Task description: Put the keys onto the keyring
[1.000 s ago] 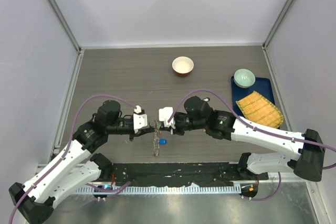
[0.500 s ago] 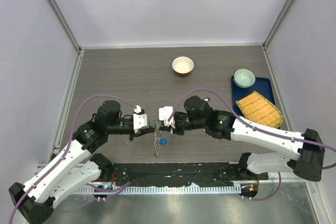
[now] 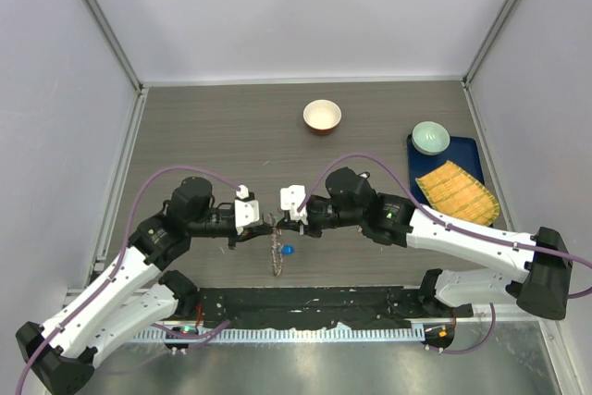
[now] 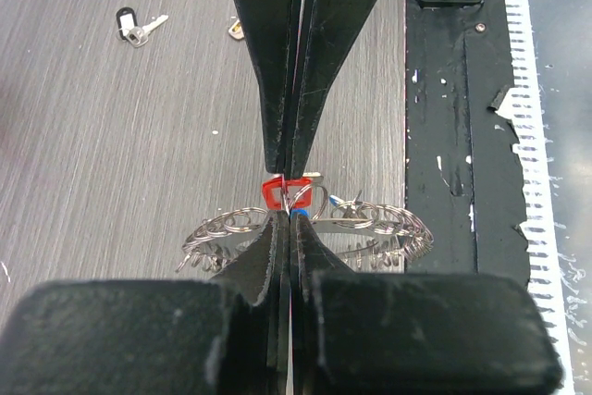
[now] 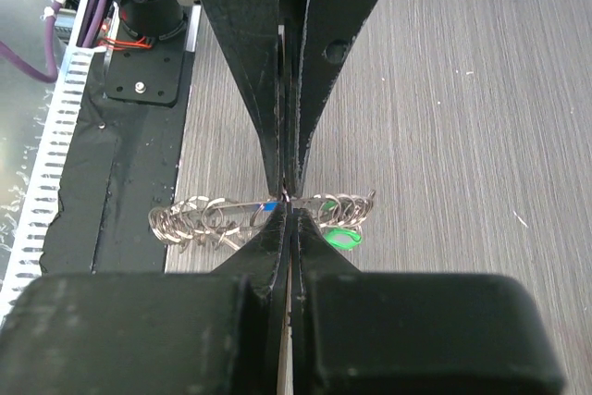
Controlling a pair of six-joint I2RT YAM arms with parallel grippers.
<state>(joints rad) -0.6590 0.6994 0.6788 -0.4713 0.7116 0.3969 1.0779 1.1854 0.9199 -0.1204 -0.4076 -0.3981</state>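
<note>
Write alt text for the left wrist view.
Two shut black grippers, the left gripper from below and the right gripper from above, meet tip to tip at a red-headed key and a thin grey metal keyring fringed with small rings. A black-headed key lies apart on the grey table.

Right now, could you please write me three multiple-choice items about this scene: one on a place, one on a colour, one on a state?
1. Where is the green bowl?
A. on the blue tray
B. beside the arms
C. on the yellow mat

2. In the top view, which colour is the key head beside the keyring?
A. yellow
B. black
C. blue

3. How are the left jaws and right jaws?
A. both wide open
B. both shut, meeting at the keyring
C. one open, one shut

Answers: 1 A, it stands at the tray's far end; 2 C, a blue spot shows beside the ring; 3 B, both wrist views show closed tips facing each other.
</note>
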